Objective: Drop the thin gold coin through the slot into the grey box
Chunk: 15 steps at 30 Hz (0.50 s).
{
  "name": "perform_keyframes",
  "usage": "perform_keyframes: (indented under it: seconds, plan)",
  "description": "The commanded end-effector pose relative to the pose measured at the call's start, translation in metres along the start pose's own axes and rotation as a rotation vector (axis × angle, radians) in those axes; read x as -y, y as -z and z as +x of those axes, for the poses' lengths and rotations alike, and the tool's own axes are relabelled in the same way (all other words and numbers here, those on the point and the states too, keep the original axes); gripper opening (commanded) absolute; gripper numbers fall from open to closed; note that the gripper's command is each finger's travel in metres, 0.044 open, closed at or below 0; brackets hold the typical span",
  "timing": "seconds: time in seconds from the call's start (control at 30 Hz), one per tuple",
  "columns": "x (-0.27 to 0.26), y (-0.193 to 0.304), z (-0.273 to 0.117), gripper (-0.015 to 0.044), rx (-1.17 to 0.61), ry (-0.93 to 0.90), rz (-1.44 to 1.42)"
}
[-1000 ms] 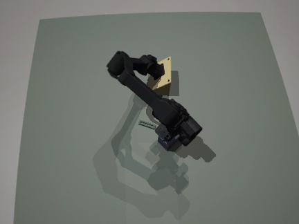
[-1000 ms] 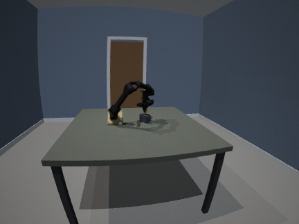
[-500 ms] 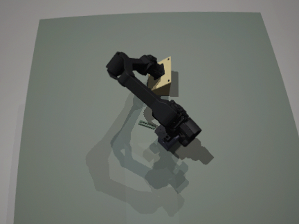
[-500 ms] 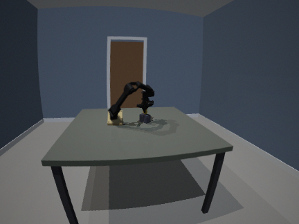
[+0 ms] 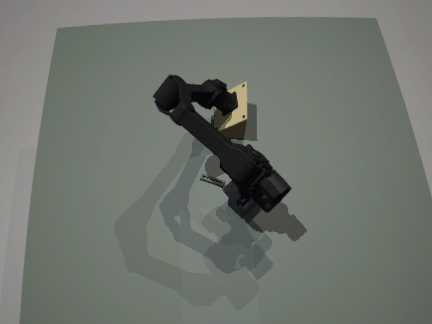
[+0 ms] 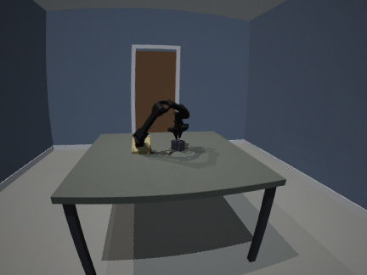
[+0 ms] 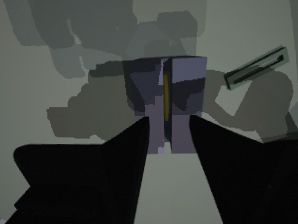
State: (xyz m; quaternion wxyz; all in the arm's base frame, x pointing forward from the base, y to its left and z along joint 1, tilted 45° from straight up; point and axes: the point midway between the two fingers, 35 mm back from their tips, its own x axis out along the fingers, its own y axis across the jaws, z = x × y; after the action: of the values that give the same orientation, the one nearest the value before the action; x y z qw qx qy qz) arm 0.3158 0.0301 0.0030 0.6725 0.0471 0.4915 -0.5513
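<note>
The closed box [image 5: 243, 209] [image 6: 177, 146] [image 7: 189, 71] looks grey-purple and stands under the gripper. The gold coin [image 7: 166, 97] shows as a thin upright yellow strip inside the dark slot of the lid, lying along it; how deep it sits cannot be told. My gripper [image 6: 177, 138] [image 7: 169, 121] is part open, its black fingertips apart on either side of the slot line above the box, with nothing between them. The dark-green holder [image 5: 212, 180] [image 7: 230, 82] lies beside the box with its groove empty. In the top view the arm hides the fingers.
The arm's base stands on a yellow plate [image 5: 240, 105] [image 6: 145, 149] at one side of the table [image 5: 100, 100] [image 6: 170, 178]. The arm reaches over from there, and its shadows fall across the table, the box and the area near the holder.
</note>
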Motion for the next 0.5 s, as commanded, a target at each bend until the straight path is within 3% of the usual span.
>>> perform_keyframes:
  seconds: [0.0,0.3,0.47]
  plan:
    - [0.000,0.000,-0.001,0.0187,0.000,0.000,0.001]
    - [0.001,0.000,-0.040,0.0423,0.001,0.001,-0.004]
    - [0.004,0.001,-0.062,0.0440,0.003,0.004,-0.005]
